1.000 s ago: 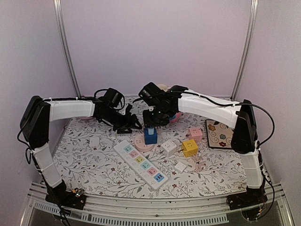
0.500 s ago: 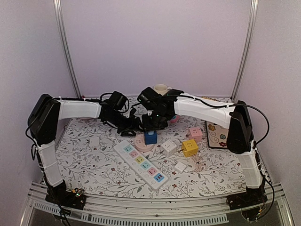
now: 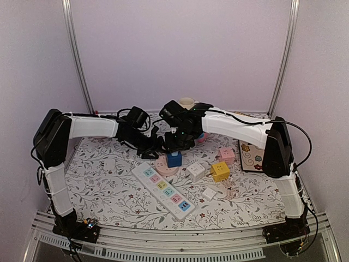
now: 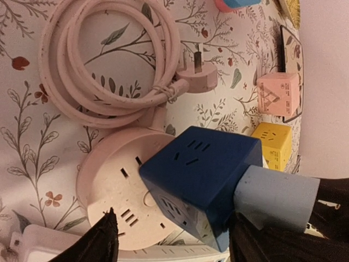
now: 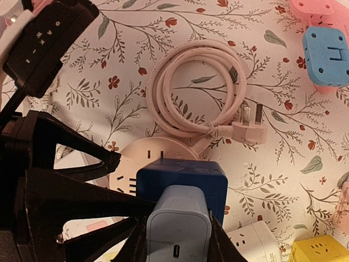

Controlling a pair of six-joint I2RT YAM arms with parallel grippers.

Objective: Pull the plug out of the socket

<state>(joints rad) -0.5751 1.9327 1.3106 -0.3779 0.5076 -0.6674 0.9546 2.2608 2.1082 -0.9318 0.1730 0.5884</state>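
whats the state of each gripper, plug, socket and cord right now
light blue plug, seated in blue cube socket
blue cube socket, sitting on round pink socket
right gripper, shut on light blue plug
left gripper, open
pink cord, coiled, unplugged

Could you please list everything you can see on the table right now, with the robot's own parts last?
light blue plug: one, light blue, in the blue cube socket
blue cube socket: one, blue, on the round socket
round socket: one, pink, mid-table
coiled cable: one, pink, beside the round socket
power strip: one, white with coloured outlets, front centre
white cube: one, white, right of the power strip
yellow cube: one, yellow, right of the white cube
pink cube: one, pink, behind the yellow cube
small adapter: one, white, front right
patterned mat: one, floral, right edge
cup: one, cream, back
left gripper: one, black, open at the round socket
right gripper: one, black, shut on the light blue plug
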